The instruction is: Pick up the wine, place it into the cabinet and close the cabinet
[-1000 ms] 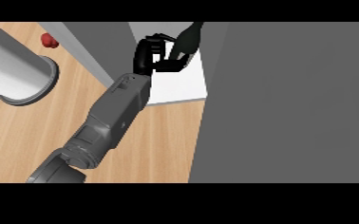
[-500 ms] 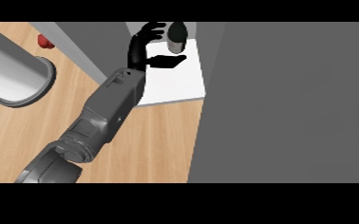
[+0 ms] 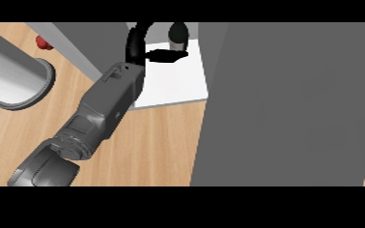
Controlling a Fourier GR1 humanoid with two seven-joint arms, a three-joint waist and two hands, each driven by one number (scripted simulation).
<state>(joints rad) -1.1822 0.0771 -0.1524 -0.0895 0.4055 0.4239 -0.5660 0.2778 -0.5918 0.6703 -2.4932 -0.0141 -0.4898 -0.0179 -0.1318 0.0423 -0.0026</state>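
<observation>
I see one grey forearm reaching from the lower left into the open cabinet [image 3: 175, 84], above its white floor. The left robot hand [image 3: 146, 46] sits at the back, fingers arched, thumb out toward the wine [image 3: 176, 35], a dark bottle standing just beside it; I cannot tell whether they touch. The right robot hand is out of view. I judge that pulling back carelessly could tip the bottle, and the grey door [image 3: 285, 101] alongside could catch the forearm.

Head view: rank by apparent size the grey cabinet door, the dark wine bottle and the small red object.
1. Grey cabinet door, though nearest the camera.
2. Dark wine bottle.
3. Small red object.
</observation>
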